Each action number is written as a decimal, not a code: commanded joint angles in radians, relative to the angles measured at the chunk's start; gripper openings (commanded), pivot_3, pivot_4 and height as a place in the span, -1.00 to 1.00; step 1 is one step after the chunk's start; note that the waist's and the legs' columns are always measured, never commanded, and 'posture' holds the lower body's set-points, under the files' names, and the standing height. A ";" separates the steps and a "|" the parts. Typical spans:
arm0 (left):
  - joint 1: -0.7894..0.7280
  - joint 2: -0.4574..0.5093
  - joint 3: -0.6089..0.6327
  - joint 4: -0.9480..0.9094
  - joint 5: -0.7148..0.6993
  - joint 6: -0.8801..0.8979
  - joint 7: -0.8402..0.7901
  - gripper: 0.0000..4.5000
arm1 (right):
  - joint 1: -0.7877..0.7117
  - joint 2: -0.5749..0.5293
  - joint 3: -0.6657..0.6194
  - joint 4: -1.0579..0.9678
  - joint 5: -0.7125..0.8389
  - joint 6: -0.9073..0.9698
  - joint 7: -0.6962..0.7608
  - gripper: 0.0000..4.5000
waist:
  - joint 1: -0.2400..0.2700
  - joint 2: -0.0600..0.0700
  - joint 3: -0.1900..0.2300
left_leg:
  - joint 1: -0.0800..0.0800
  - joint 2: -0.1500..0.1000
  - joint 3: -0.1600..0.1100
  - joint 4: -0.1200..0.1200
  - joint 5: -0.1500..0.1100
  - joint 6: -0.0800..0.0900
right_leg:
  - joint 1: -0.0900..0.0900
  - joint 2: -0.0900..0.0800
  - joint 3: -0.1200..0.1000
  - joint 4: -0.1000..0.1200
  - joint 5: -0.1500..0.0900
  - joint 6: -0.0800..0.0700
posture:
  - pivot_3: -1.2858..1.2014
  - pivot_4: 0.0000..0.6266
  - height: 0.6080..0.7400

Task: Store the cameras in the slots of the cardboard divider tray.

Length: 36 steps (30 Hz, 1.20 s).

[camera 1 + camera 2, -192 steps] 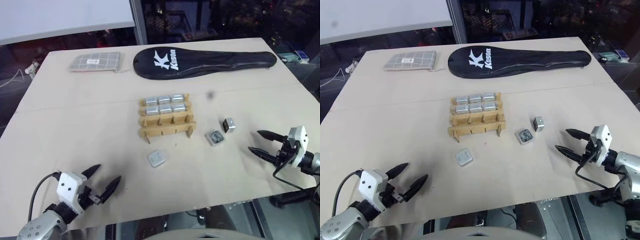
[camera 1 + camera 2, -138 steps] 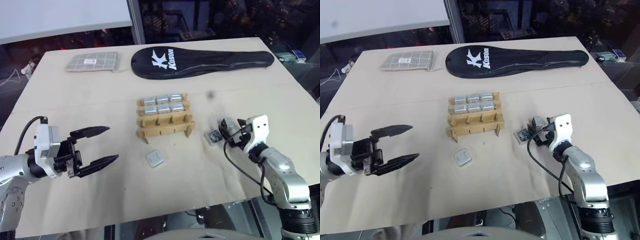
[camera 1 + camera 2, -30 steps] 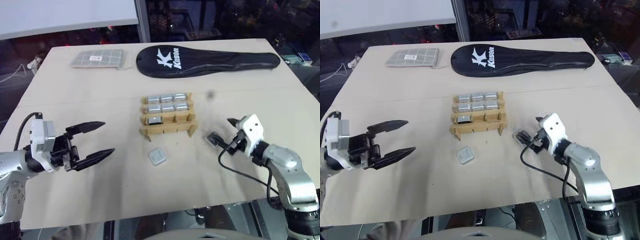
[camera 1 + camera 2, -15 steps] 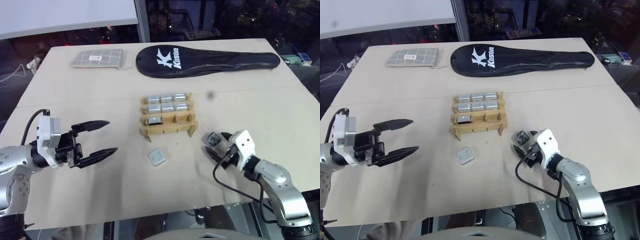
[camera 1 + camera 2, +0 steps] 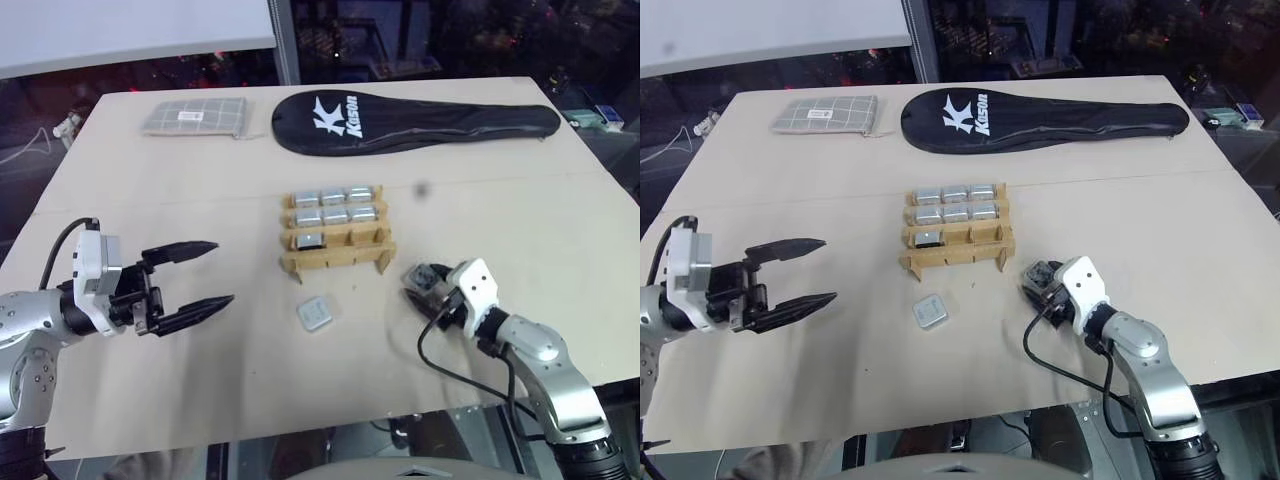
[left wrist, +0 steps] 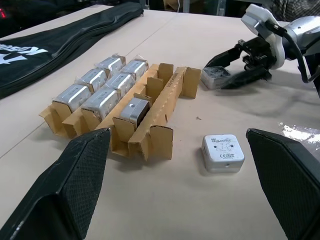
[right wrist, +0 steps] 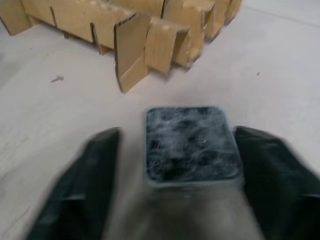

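Sitting blurred: right gripper point(image 7: 172, 165) around dark-faced camera point(image 7: 191, 144), fingers point(image 7: 85, 185) either side, touching or not, cannot tell
Left gripper point(image 5: 205, 274): spread wide, holding nothing
Tray point(image 5: 337, 258): mid-table, seven cameras point(image 6: 102, 101) inside
Free slots: two, front row
Loose camera point(image 5: 314, 314): flat, before tray
Far edge: pouch point(image 5: 194, 115), black case point(image 5: 420, 116)
Room: bare table point(image 5: 150, 210) around

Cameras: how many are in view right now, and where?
9. Seven sit in the cardboard divider tray: three in the far row, three in the middle row, one in the near row's left slot. One lies loose on the table; one sits between the right gripper's fingers.
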 commanded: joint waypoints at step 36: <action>-0.600 -0.204 -0.446 0.037 0.032 0.407 0.260 1.00 | -0.668 -0.042 0.302 0.489 -0.569 -1.036 -0.118 -0.15 | 0.001 -0.001 0.001 | -0.005 -0.001 -0.006 0.009 0.000 0.000 | 0.000 0.002 -0.001 0.001 0.005 0.000 | 0.03 -0.52 1.00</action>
